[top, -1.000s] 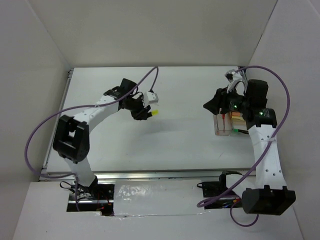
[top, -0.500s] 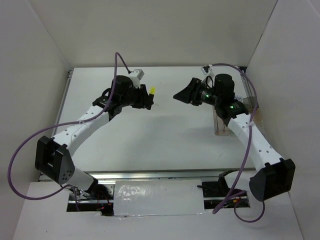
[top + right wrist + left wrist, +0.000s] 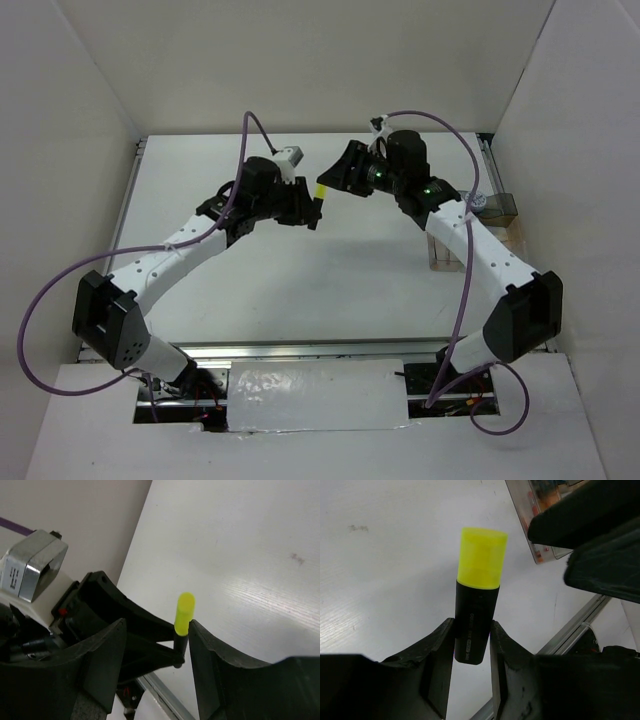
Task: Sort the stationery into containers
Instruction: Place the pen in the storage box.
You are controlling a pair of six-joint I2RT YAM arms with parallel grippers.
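Observation:
My left gripper (image 3: 471,626) is shut on the black body of a yellow-capped highlighter (image 3: 479,565), cap pointing away from it. From above, the highlighter (image 3: 319,190) hangs over the back middle of the table, between the left gripper (image 3: 310,207) and the right gripper (image 3: 335,180). In the right wrist view the right gripper (image 3: 157,624) is open, and the highlighter's cap (image 3: 184,611) stands just beside the inner face of one finger (image 3: 215,670). The smoky clear organiser (image 3: 497,207) stands at the right, partly behind the right arm. It holds orange and red items (image 3: 540,505).
White walls close in the table on three sides. A metal rail (image 3: 300,352) runs along the near edge, and the same rail (image 3: 580,622) shows in the left wrist view. Purple cables (image 3: 40,300) loop off both arms.
Both arms swung in towards the back middle. The right gripper left the organiser, came left up to the highlighter's cap and opened slightly wider. The left gripper kept its hold.

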